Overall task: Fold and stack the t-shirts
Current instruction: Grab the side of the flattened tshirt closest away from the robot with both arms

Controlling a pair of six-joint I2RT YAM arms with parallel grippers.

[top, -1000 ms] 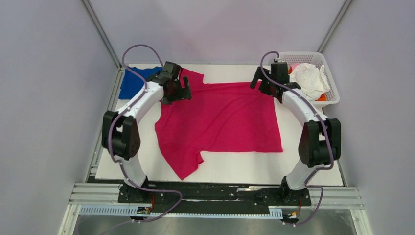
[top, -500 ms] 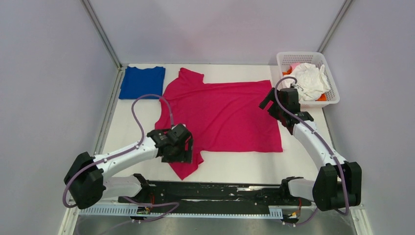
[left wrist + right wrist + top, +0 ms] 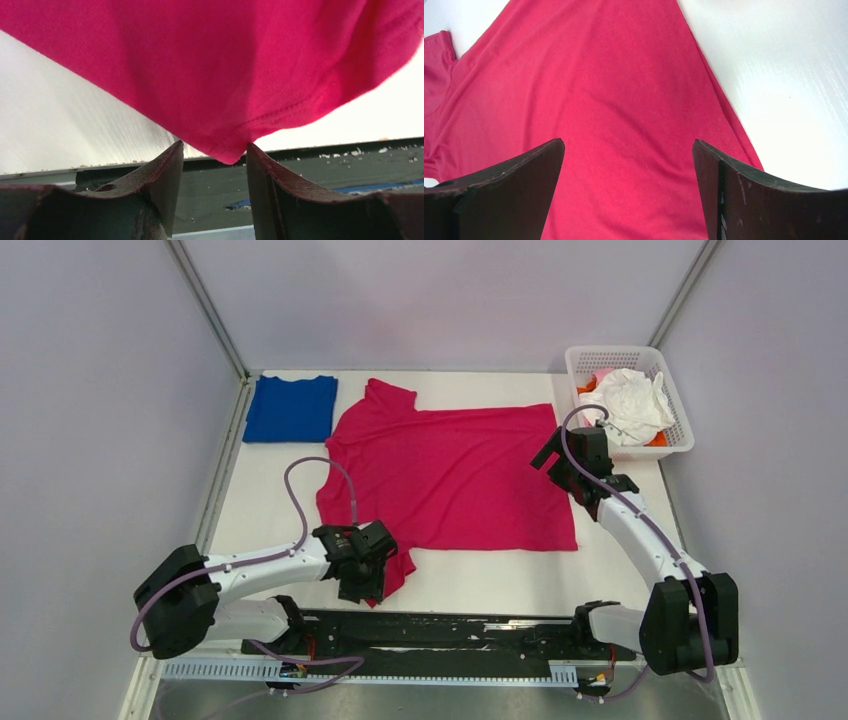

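Note:
A magenta-pink t-shirt [image 3: 450,480] lies spread flat on the white table [image 3: 500,580]. My left gripper [image 3: 368,580] is at its near sleeve by the front edge. In the left wrist view it [image 3: 212,150] is open, and the tip of the sleeve [image 3: 225,150] lies between its fingertips. My right gripper [image 3: 557,455] hovers over the shirt's right edge. In the right wrist view it [image 3: 628,145] is wide open and empty above the cloth [image 3: 614,100], close to the stitched hem. A royal blue t-shirt [image 3: 292,408] lies folded at the back left.
A white lattice basket [image 3: 672,370] stands at the back right with a crumpled white shirt [image 3: 632,400] and bits of pale pink and orange cloth in it. Grey walls close in the left, right and back. A black rail [image 3: 450,632] runs along the near edge.
My left arm swung from the shirt's back left sleeve down to its near sleeve and sank lower there. My right arm drew back from the back right corner to the right edge.

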